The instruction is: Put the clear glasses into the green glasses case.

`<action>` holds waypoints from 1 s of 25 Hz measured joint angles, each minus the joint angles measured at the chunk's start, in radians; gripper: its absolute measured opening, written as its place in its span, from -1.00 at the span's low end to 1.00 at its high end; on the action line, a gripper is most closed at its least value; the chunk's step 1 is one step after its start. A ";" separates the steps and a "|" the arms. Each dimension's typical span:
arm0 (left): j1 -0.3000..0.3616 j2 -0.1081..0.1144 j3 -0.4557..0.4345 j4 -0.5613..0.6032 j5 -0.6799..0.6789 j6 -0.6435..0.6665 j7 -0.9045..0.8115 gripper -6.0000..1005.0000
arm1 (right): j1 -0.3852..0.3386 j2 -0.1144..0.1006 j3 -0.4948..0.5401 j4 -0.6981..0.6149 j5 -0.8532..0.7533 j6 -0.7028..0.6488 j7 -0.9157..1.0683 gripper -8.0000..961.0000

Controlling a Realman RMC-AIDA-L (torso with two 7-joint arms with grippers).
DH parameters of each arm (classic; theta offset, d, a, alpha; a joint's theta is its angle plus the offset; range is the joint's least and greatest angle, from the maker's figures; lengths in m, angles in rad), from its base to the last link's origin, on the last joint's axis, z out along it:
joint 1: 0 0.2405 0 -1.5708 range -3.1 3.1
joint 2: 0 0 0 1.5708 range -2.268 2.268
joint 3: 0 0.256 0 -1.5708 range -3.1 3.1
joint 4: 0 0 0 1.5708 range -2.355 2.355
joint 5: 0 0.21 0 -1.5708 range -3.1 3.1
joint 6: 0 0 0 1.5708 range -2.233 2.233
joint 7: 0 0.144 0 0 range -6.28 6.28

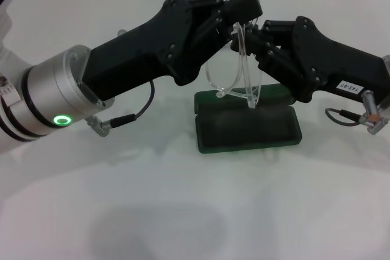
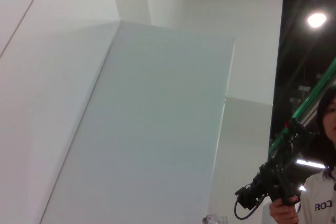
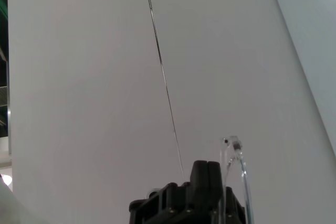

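light: bright, even, from overhead | shadows: soft and broad on the white table (image 1: 183, 211) beneath both arms, a darker one just under the left gripper (image 1: 234, 10) | glare: ceiling lamp (image 2: 316, 20) flares in left wrist view | focus: head view crisp; person (image 2: 325, 182) at left wrist view's edge soft

The clear glasses (image 1: 234, 59) are see-through plastic. They stand up tall in the air, high above the green glasses case (image 1: 247, 125). The case is dark green, flat and open, lying on the table.
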 joint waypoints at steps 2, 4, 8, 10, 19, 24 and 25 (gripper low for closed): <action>0.000 0.000 0.001 0.000 0.000 0.001 0.000 -0.93 | 0.000 0.000 0.000 0.000 0.000 0.001 0.000 -0.83; 0.001 0.000 0.004 0.000 -0.001 0.001 0.000 -0.93 | -0.001 0.000 -0.001 0.000 0.002 0.001 0.000 -0.83; 0.001 0.002 0.007 0.000 0.004 0.006 -0.003 -0.93 | -0.008 0.001 0.004 0.000 0.005 0.001 -0.004 -0.83; 0.001 0.003 0.007 0.000 0.011 0.017 -0.004 -0.93 | -0.009 0.001 0.006 0.002 0.006 0.001 -0.006 -0.83; 0.013 0.016 0.001 0.000 0.014 0.078 0.001 -0.93 | -0.031 0.000 0.010 0.005 0.033 0.005 -0.009 -0.83; 0.070 0.076 -0.041 0.009 0.016 0.139 0.005 -0.93 | -0.051 -0.015 0.001 -0.043 -0.006 -0.001 -0.027 -0.83; 0.090 0.096 -0.061 0.009 0.017 0.156 0.003 -0.93 | -0.076 -0.032 0.004 -0.114 -0.048 0.014 -0.018 -0.83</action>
